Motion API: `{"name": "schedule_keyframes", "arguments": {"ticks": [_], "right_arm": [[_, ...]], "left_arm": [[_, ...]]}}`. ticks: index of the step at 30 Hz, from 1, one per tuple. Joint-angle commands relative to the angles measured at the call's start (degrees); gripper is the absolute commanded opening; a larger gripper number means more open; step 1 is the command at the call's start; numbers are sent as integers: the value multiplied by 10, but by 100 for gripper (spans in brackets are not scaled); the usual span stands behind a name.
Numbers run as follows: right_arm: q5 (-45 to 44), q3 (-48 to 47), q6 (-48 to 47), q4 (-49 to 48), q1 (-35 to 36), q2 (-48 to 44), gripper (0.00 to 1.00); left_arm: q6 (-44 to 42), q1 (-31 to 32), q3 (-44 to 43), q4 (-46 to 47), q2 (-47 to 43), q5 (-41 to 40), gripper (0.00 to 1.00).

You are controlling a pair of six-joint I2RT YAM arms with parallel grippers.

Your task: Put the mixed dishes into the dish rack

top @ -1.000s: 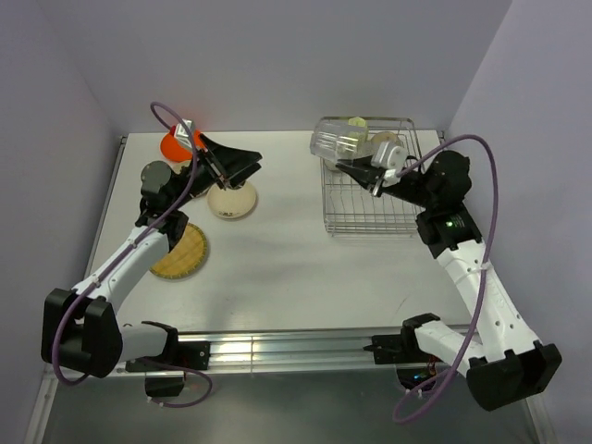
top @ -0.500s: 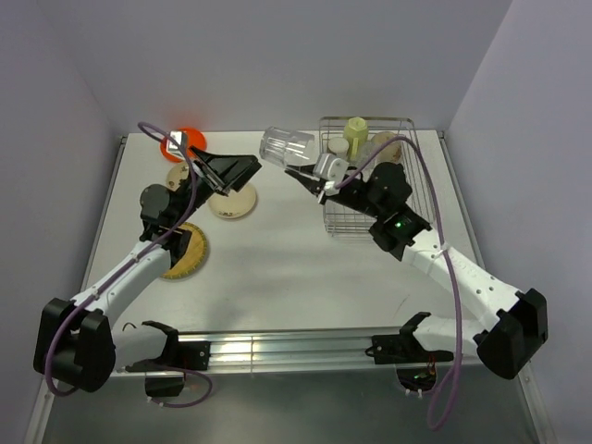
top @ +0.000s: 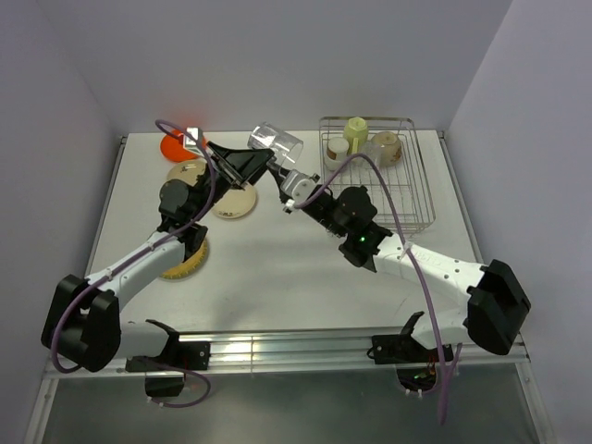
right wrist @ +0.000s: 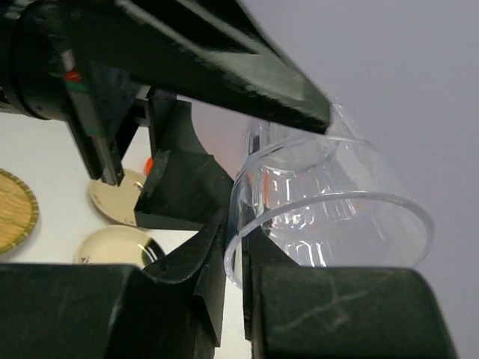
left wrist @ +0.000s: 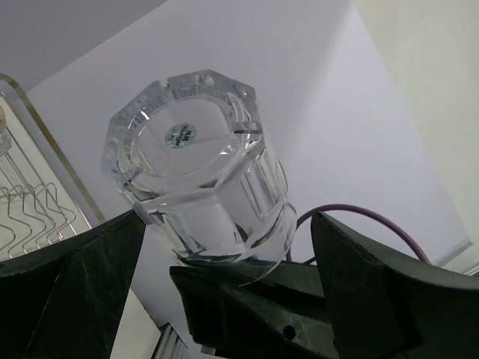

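My right gripper (top: 279, 167) is shut on the rim of the clear glass (top: 276, 142) and holds it tilted in the air left of the dish rack (top: 407, 199). One pad sits inside the rim and one outside, with the right gripper (right wrist: 238, 247) pinching the glass (right wrist: 337, 202). My left gripper (top: 253, 165) is open, and its fingers (left wrist: 378, 288) stand on either side of the glass (left wrist: 196, 168) without touching it. In the rack are the pale mug (top: 356, 129), the cream bowl (top: 338, 148) and a tan dish (top: 388, 148).
On the table's left lie the orange plate (top: 173, 145), the tan plate (top: 183, 172), the cream plate with dark mark (top: 231, 202) and the woven plate (top: 188, 257), partly under the left arm. The purple cables loop above both arms.
My right arm has swung left from over the rack, carrying the glass to the left gripper. The left gripper has shifted right and now brackets the glass, still open.
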State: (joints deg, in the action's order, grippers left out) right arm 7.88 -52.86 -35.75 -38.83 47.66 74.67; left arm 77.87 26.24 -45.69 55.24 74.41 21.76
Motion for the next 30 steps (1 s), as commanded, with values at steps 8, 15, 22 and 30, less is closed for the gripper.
{"name": "schedule_keyframes", "arguments": {"ticks": [8,15,22,30], "right_arm": [[-62,43,-92,-203,41,37,0],[-117,12,-121,-270,42,105,0],[-150,-21,-130,-294,44,139,0],[-164,-25,-131,-322,44,163,0]], "left_arm": [[25,5,-43,79,26,-28,99],[40,10,-47,96,40,-32,93],[32,13,-49,99,46,-39,96],[40,13,-55,119,62,-39,84]]}}
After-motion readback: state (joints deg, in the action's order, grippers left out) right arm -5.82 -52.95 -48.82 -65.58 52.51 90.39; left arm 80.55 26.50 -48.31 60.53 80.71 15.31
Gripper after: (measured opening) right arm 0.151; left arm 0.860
